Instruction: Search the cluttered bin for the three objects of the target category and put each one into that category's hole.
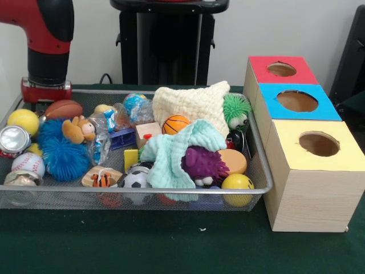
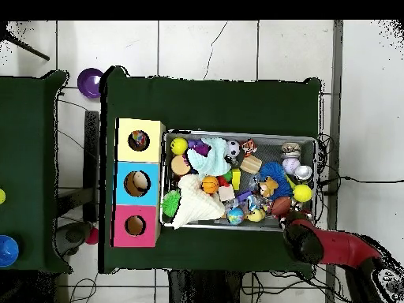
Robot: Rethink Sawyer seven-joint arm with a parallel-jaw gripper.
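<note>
The silver wire mesh bin (image 1: 57, 197) is full of toys and also shows in the overhead view (image 2: 237, 134). In it lie a small orange basketball (image 1: 175, 124), a brown football (image 1: 64, 109), a baseball (image 1: 27, 164), a soccer ball (image 1: 136, 180) and two yellow balls (image 1: 23, 121) (image 1: 237, 184). A cream knitted cloth (image 1: 191, 103) and a mint cloth (image 1: 171, 154) cover part of the pile. My arm's end (image 1: 47, 90) hangs at the bin's far left corner in the front view and shows over the rim in the overhead view (image 2: 304, 237). The gripper itself is hidden below it.
Three wooden boxes with holes stand against the bin's right side: red top (image 1: 282, 69), blue top (image 1: 296, 101), yellow top (image 1: 319, 144). A blue fuzzy ball (image 1: 60, 149), a purple fuzzy toy (image 1: 202, 164) and a green fuzzy toy (image 1: 235, 110) also lie in the bin. A purple bowl (image 2: 89, 81) sits off the table.
</note>
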